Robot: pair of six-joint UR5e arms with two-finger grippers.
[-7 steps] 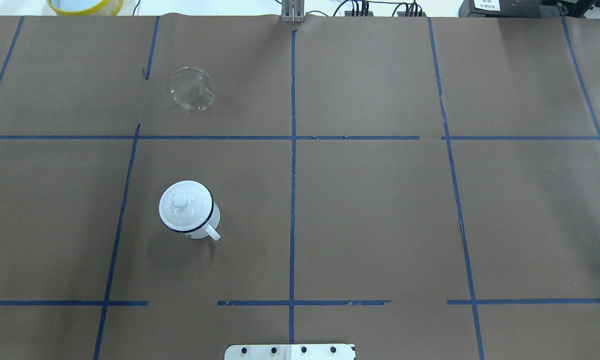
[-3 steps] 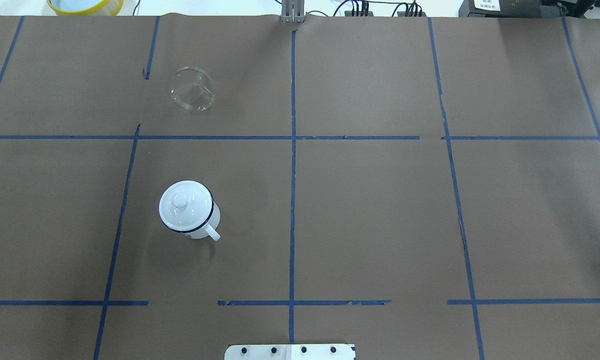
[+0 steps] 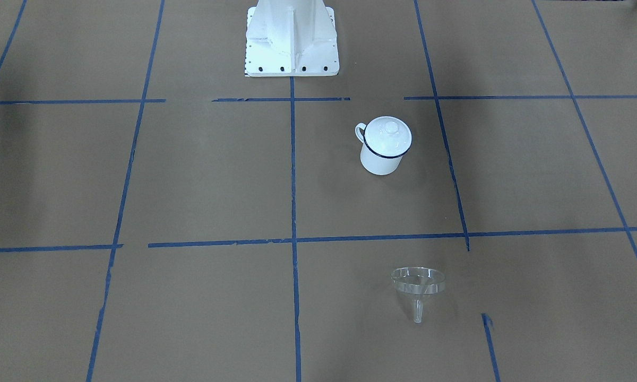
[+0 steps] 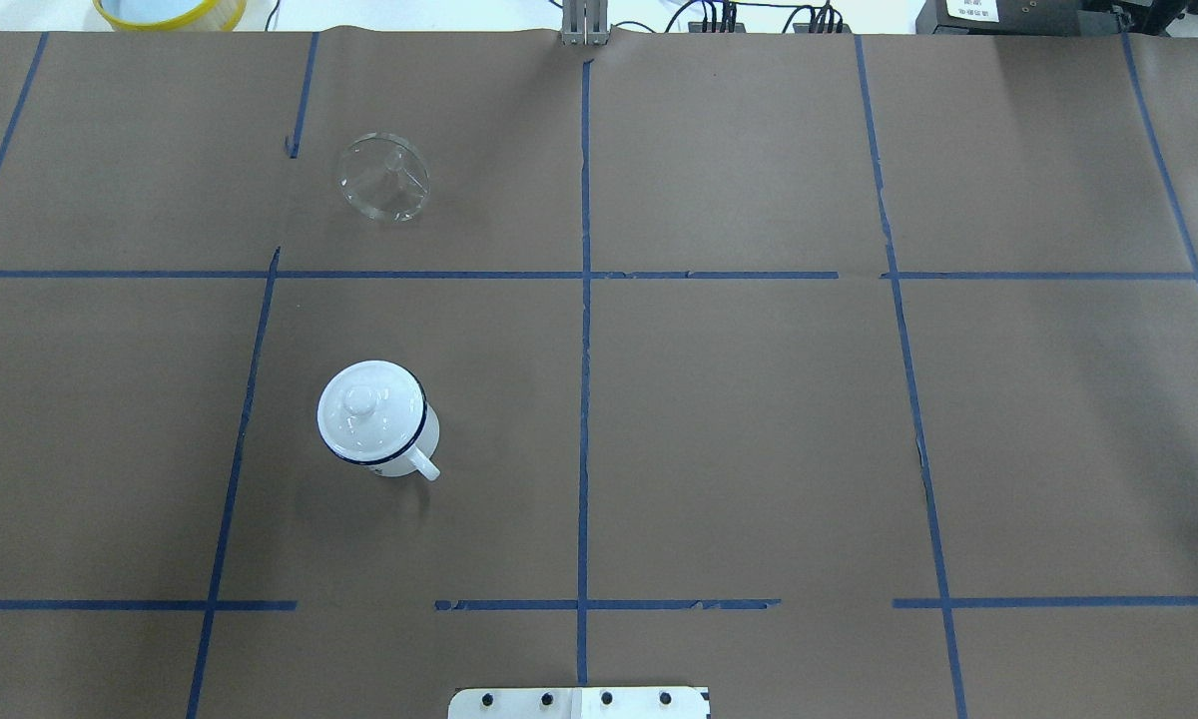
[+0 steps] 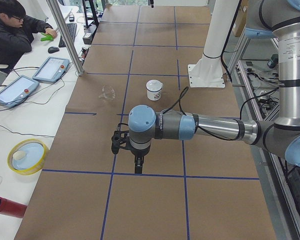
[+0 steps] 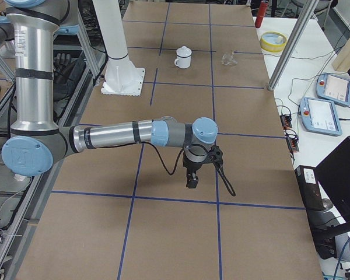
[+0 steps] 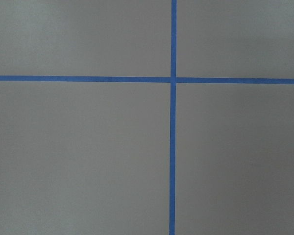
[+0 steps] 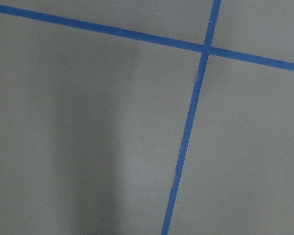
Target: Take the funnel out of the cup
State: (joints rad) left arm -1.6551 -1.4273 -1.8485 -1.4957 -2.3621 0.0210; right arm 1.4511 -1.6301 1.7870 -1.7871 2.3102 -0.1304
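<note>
The clear funnel [image 4: 383,178] lies on its side on the brown paper at the far left of the table, apart from the cup; it also shows in the front view [image 3: 418,286]. The cup [image 4: 399,449], a white mug with a dark blue rim, stands upright nearer the base, with a white knobbed lid [image 4: 361,399] on it. The left gripper [image 5: 138,167] hangs over the table's left end, far from both. The right gripper [image 6: 191,182] hangs over the right end. Both show only in the side views, so I cannot tell if they are open or shut.
The white robot base [image 3: 291,37] stands at the near middle edge. A yellow-rimmed dish [image 4: 168,10] sits beyond the far edge. An operator [image 5: 12,30] sits at a side desk with tablets [image 5: 50,69]. Blue tape lines grid the paper.
</note>
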